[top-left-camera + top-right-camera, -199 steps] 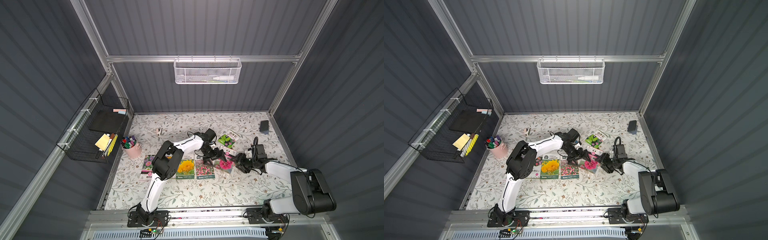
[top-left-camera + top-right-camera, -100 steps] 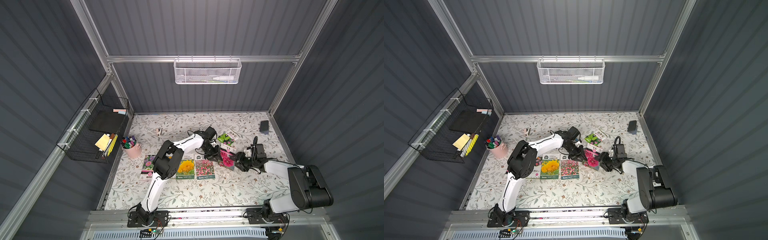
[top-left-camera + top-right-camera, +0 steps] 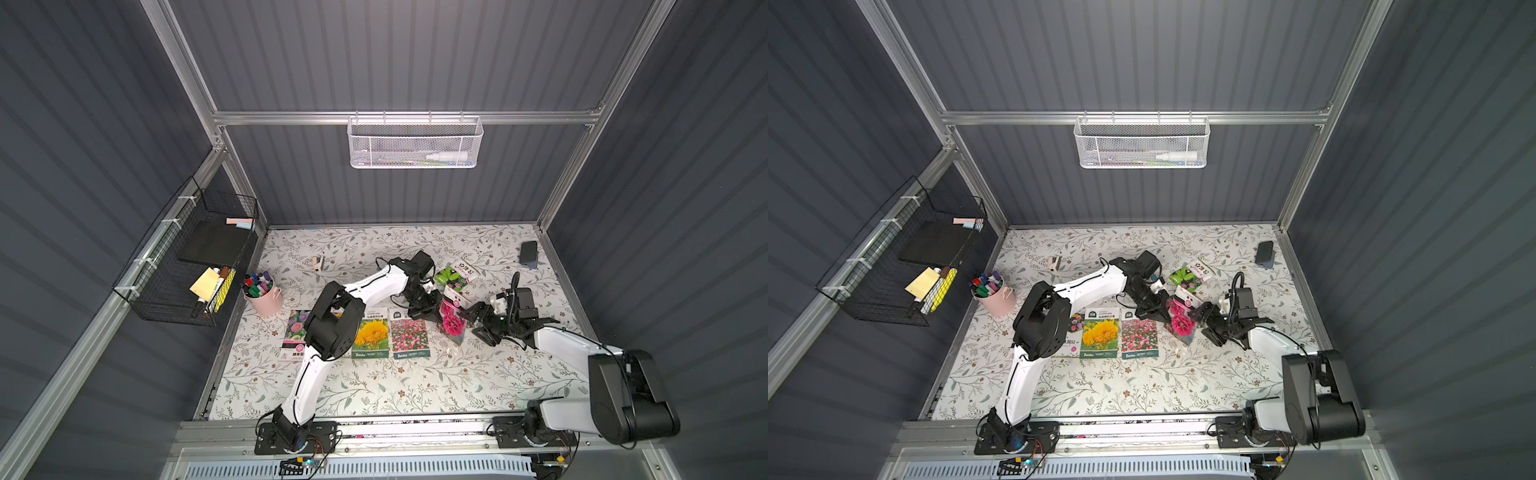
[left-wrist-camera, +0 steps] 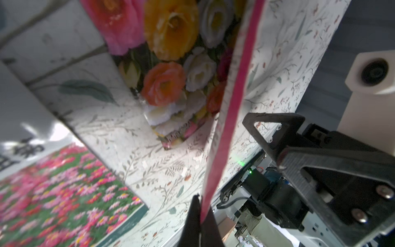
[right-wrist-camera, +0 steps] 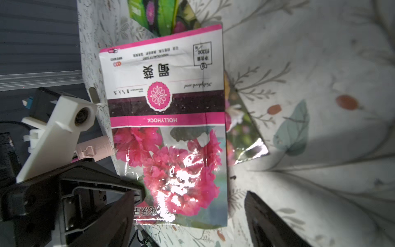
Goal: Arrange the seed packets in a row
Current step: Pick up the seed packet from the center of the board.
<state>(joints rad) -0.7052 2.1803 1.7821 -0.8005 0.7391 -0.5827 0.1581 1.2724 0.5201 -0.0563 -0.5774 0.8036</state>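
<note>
A: Left wrist view is showing the left claw [image 4: 201, 210] clenching on the pink edge of the hollyhock packet [image 4: 230, 111]. The packet is standing almost edge-on above the counter [image 4: 128, 149]. I'm not seeing whether a lower corner is touching.

B: Agreeing. In a top view it's hanging tilted between the two arms, just beside the row's end. What's the right claw [image 3: 473, 322] doing?

A: It's sitting spread wide, fingers flanking the packet's lower end and not pinching.

B: The row is reading purple-flower packet [image 3: 296, 328], partly hidden white-labelled packet, yellow-flower packet [image 3: 371, 334], pink-flower packet [image 3: 409, 337], all lying flat side by side.

A: So I'm judging the step as laying the hollyhock packet beside the pink-flower packet, on the right arm's side. I'm suggesting:
- backing the right claw clear first
- tipping the packet flat, picture up, with its long edge running parallel to its neighbour and not overlapping
- lowering fully before letting go, since that film is looking glossy and probably sliding easily

B: I'm also watching the mixed-bloom packet [image 4: 168, 64] lying flat underneath, and the green-leaved packet [image 3: 449, 274] lying farther back. Avoiding dragging either one.
</note>
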